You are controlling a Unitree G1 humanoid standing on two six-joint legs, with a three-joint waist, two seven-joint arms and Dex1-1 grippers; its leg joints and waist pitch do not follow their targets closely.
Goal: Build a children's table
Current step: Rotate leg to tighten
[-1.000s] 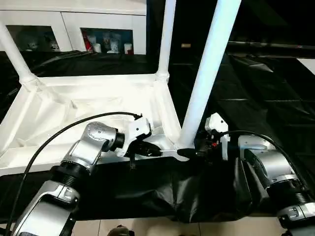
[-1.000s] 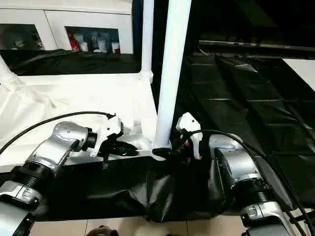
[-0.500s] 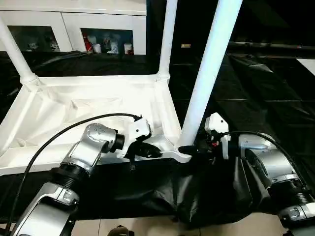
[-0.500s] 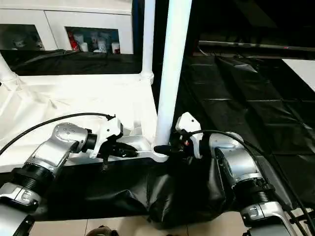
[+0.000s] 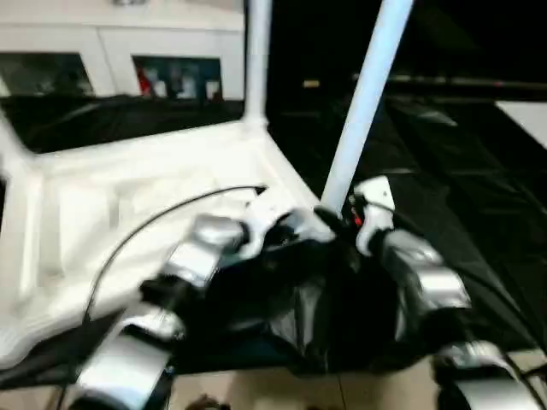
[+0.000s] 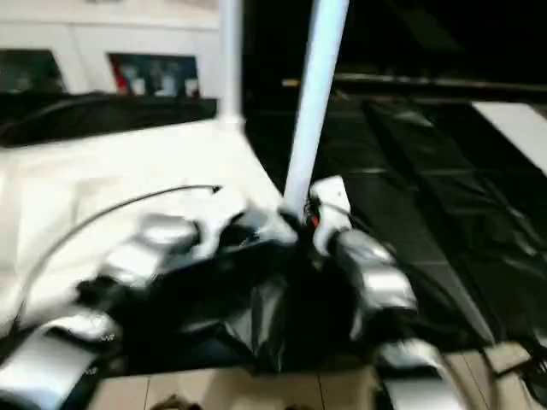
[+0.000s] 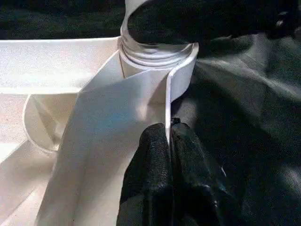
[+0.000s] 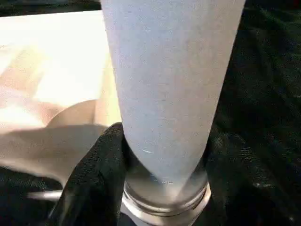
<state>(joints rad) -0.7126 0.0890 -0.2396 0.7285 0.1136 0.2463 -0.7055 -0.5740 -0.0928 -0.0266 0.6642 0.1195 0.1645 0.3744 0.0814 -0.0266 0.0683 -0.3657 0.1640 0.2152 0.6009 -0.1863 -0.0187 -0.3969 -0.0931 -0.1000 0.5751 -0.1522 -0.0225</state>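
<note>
Upturned white table (image 5: 128, 196), legs (image 5: 363, 102) upright

No lettering, label, brand mark, number or sign can be read on any surface in these views.
</note>
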